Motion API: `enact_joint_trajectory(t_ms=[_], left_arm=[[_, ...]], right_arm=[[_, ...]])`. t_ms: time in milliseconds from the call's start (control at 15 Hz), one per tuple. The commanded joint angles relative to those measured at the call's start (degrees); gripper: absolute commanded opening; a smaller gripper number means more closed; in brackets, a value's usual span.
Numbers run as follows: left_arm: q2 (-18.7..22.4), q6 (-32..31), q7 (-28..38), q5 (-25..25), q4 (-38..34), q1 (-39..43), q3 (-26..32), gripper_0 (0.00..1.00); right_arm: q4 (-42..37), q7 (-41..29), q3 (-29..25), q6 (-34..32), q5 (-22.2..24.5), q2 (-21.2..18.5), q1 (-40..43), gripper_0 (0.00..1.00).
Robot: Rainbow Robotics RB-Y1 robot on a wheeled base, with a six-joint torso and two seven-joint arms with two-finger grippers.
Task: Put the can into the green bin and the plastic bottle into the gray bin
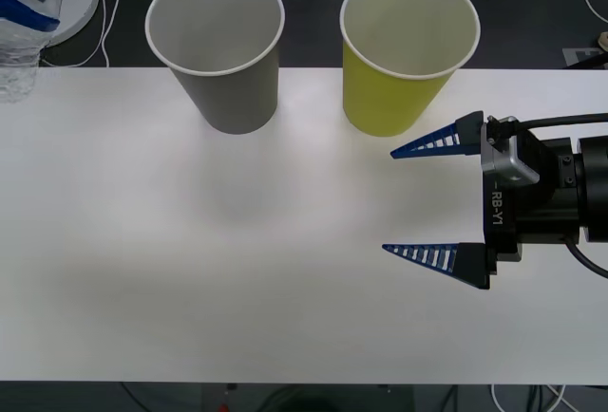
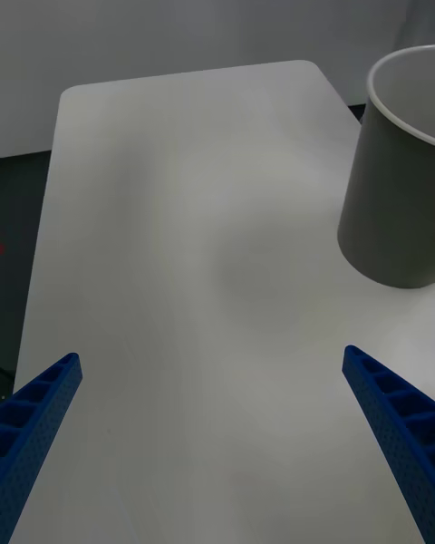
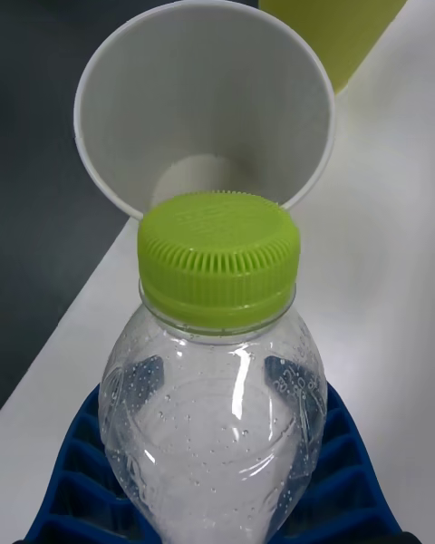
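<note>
Clear plastic bottle (image 3: 213, 390) sits clamped in the left claw (image 3: 213, 471), near the gray bin (image 1: 216, 44) but not yet in. Right claw (image 1: 432, 203) hangs wide over the table (image 1: 190, 270) beside the green bin (image 1: 404, 51).

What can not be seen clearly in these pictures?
- Inside bottom of the green bin: front view, hidden by its own wall.
- Left tool: left wrist view, mostly covered by the plastic bottle it holds.
- Gray bin: right wrist view, cut by the edge.
- Can: whether already binned is unknowable.
</note>
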Motion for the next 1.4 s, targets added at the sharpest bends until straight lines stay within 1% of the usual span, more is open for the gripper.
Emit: enact_joint_trajectory(t_ms=[67,400,600,733,867,1000,1133,1267,1400], left_arm=[[-2.64,-3.68,0.18,-2.88,3.71,-6.84,-3.88,0.0],[-8.97,-8.6,2.02,-9.56,7.32,-13.0,-4.06,0.0],[-12.22,-9.13,2.81,-10.79,10.3,-15.55,-4.32,0.0],[-13.71,-8.87,2.81,-11.67,13.12,-19.76,-8.1,0.0],[-14.95,-8.78,2.81,-11.93,16.54,-26.27,-13.9,0.0],[-17.05,-8.69,2.81,-12.46,19.8,-30.75,-17.77,0.0],[-19.87,-8.69,2.99,-14.13,23.05,-33.56,-19.26,0.0],[-22.77,-8.69,3.08,-17.12,24.81,-34.79,-19.61,0.0],[-25.23,-8.78,2.99,-18.0,27.09,-35.67,-19.61,0.0]], right_arm=[[0.0,0.0,0.0,0.0,0.0,0.0,0.0,1.0],[0.0,0.0,0.0,0.0,0.0,0.0,0.0,1.0],[0.0,0.0,0.0,0.0,0.0,0.0,0.0,1.0],[0.0,0.0,0.0,0.0,0.0,0.0,0.0,1.0],[0.0,0.0,0.0,0.0,0.0,0.0,0.0,1.0],[0.0,0.0,0.0,0.0,0.0,0.0,0.0,1.0],[0.0,0.0,0.0,0.0,0.0,0.0,0.0,1.0],[0.0,0.0,0.0,0.0,0.0,0.0,0.0,1.0],[0.0,0.0,0.0,0.0,0.0,0.0,0.0,1.0]])
